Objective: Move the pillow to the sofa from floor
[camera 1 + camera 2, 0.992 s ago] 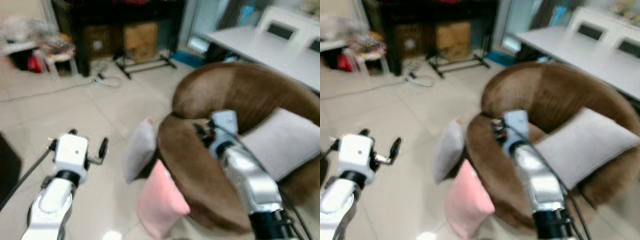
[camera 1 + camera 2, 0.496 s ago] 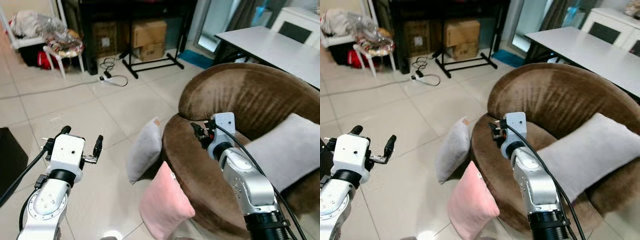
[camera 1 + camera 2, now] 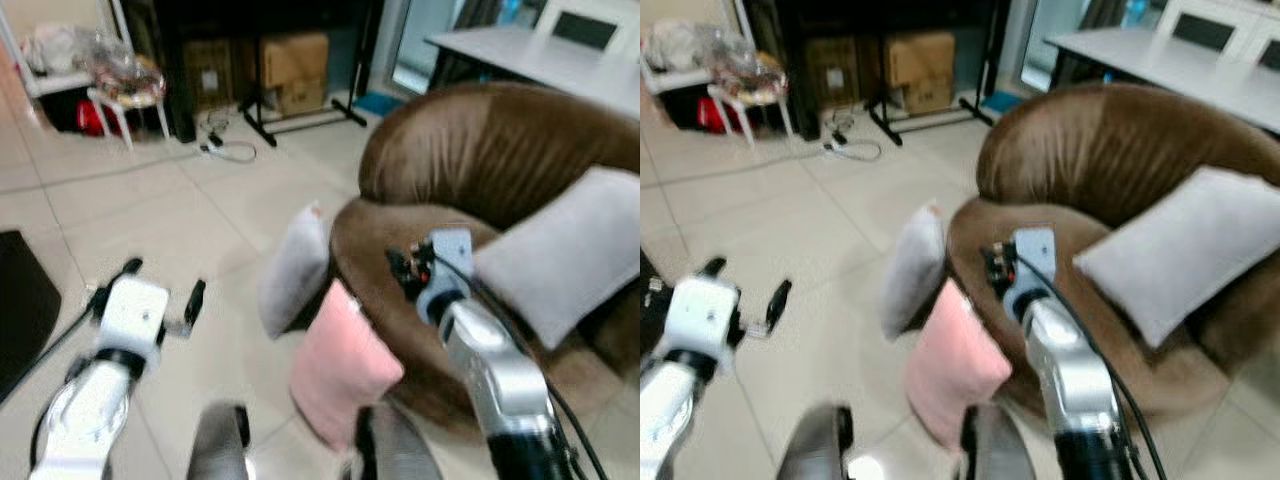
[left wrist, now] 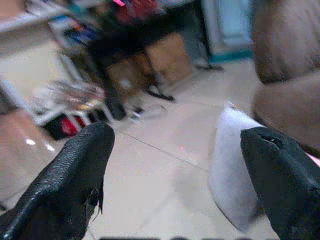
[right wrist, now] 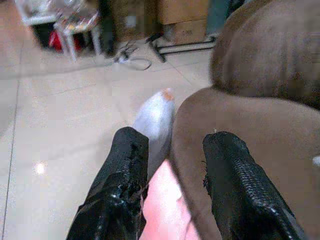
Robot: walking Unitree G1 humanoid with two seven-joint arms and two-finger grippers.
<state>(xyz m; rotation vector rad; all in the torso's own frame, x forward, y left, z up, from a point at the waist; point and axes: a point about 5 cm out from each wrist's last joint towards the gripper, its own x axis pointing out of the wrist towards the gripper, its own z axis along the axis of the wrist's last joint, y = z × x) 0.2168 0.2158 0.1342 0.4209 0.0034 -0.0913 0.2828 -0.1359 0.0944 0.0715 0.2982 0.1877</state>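
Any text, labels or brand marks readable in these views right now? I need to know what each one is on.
None can be read.
Cardboard boxes by the dark stand: any print is too blurred to make out.
Pink pillow, grey pillow and brown sofa: no markings visible.

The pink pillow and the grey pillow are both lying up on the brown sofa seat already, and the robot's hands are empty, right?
Not quite. The pink pillow and the small grey pillow stand on the tiled floor, leaning against the brown sofa, as the left eye view shows. A bigger grey cushion is the one on the seat. Both the left gripper and right gripper are indeed open and empty.
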